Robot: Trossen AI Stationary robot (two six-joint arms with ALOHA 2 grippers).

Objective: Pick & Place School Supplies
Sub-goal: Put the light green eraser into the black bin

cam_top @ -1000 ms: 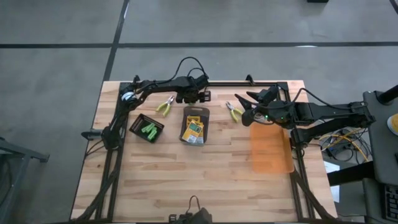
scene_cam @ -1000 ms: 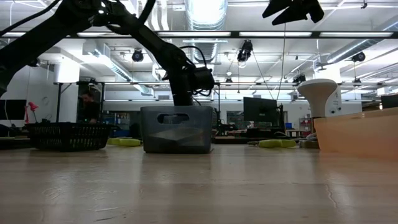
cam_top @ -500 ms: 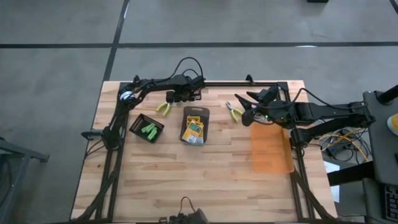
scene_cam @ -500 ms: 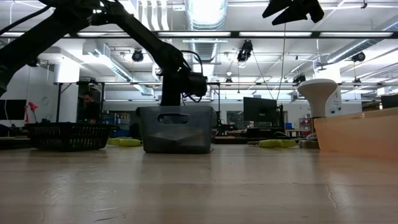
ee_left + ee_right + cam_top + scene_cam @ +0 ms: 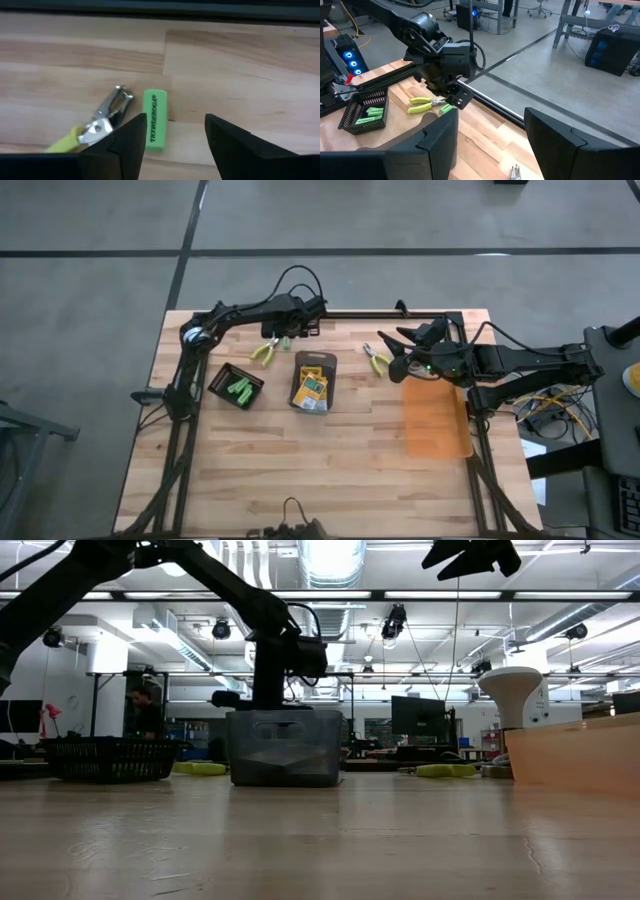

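Several green sticks (image 5: 239, 390) already sit in your basket (image 5: 217, 380), crayon boxes (image 5: 312, 389) in the grey tray (image 5: 316, 361). Two pliers remain out on the table (image 5: 330, 470), one (image 5: 264, 352) by your left gripper (image 5: 172, 132), one (image 5: 379, 361) under the waiting right gripper (image 5: 392, 346). Both claws gape empty. A loose stick (image 5: 154, 126) lies just beside your left gripper's finger, a small gap from those pliers' tip.

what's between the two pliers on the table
A loose green stick and the tray of crayon boxes. The high view shows both between the left pliers and the right pliers; the dark tray sits just nearer the table's front.
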